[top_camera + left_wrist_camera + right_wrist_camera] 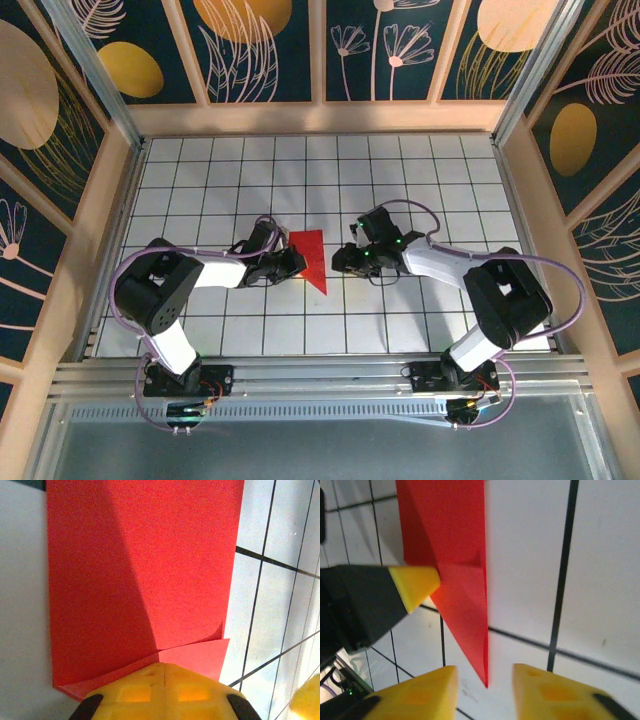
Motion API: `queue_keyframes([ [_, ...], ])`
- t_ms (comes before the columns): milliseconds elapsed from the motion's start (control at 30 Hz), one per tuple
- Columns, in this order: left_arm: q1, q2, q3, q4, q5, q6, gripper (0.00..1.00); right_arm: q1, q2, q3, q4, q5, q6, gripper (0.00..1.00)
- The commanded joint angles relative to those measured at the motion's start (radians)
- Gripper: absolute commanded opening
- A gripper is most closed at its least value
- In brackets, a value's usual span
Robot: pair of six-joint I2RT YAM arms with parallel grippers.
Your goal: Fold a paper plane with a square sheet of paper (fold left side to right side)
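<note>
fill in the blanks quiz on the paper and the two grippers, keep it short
1. The folded sheet of paper is coloured ____.
2. The left gripper, its tip resting on the paper, has its jaws ____.
3. The right gripper has its jaws ____, with the paper's sharp tip in the gap between them.
4. The right gripper's fingers are coloured ____.

Missing words: red; shut; open; yellow.
</note>
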Motion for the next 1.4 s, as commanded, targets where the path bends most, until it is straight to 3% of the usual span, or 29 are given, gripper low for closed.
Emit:
queue_keyframes([
  [0,0.009,-0.061,0.036,-0.019,0.013,-0.064,0.11,-0.023,-0.004,-0.017,0.105,0.008,-0.072,0.44],
  [200,0.080,-0.170,0.033,-0.065,-0.014,-0.066,0.24,-0.010,0.093,0.044,0.109,-0.010,-0.189,0.48],
  [367,0.150,-0.248,-0.003,-0.132,-0.050,-0.034,0.32,0.000,0.142,0.062,0.183,-0.052,-0.196,0.48],
  [667,0.173,-0.252,-0.077,-0.081,-0.024,-0.073,0.45,0.033,0.227,0.106,0.242,-0.104,-0.189,0.48],
  [767,0.177,-0.238,-0.092,-0.041,-0.004,-0.094,0.47,0.036,0.243,0.114,0.249,-0.112,-0.182,0.43],
  [833,0.181,-0.226,-0.093,-0.022,0.009,-0.102,0.49,0.036,0.243,0.118,0.247,-0.120,-0.184,0.33],
  [967,0.187,-0.188,-0.086,0.014,0.045,-0.114,0.50,0.035,0.212,0.117,0.214,-0.092,-0.196,0.01],
  [1367,0.188,-0.022,0.016,0.083,0.163,-0.083,0.50,0.013,0.094,0.048,0.212,-0.057,-0.187,0.00],
])
